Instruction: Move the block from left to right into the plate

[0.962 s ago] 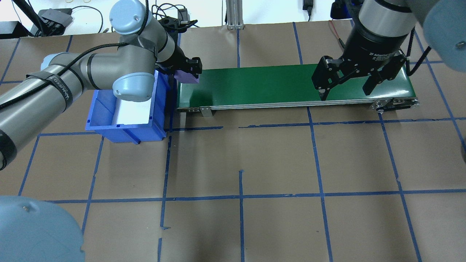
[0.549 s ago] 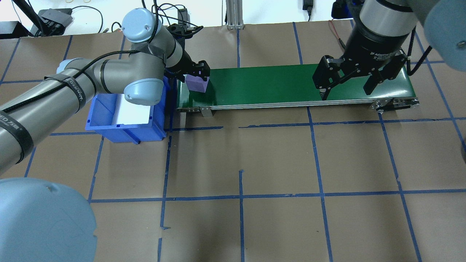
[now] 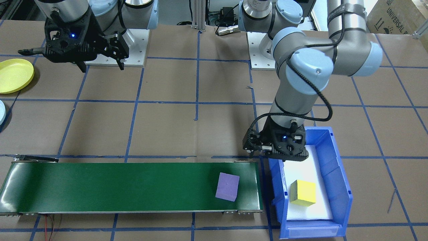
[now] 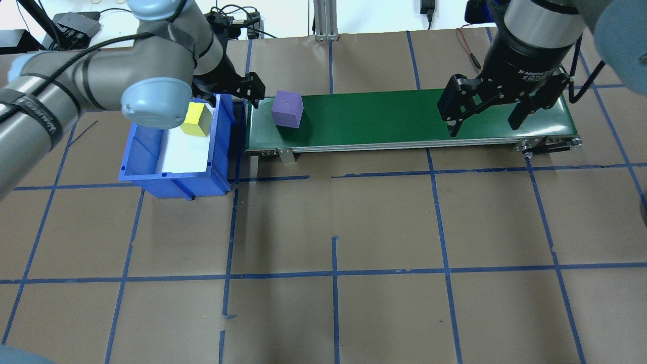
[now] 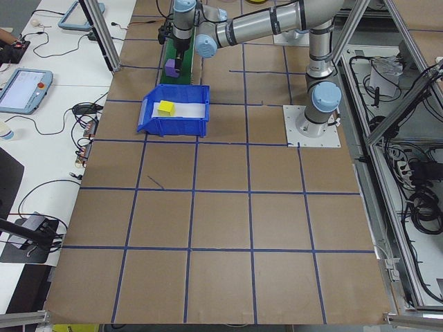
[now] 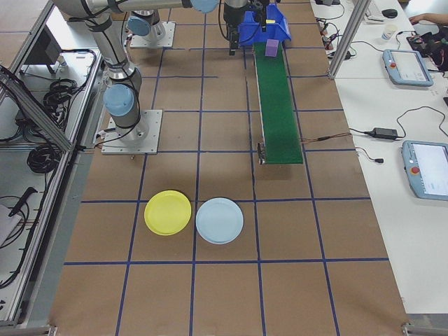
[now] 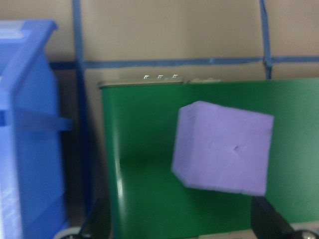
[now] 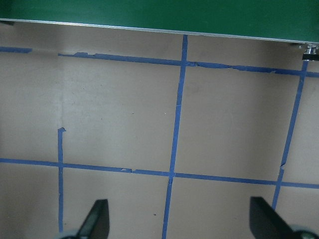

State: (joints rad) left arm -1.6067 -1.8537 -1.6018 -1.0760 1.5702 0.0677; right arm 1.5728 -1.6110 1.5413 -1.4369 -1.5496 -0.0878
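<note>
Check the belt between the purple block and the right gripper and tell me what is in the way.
Nothing visible. The purple block sits on the green belt near the bin end, and the belt is bare all the way to the right gripper, which hangs open over the table beside the belt.

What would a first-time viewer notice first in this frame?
The purple block sits free on the green conveyor belt at its left end, beside the open left gripper. A yellow block lies in the blue bin next to the belt, and the right gripper hangs open over the bare table beside the belt.
</note>
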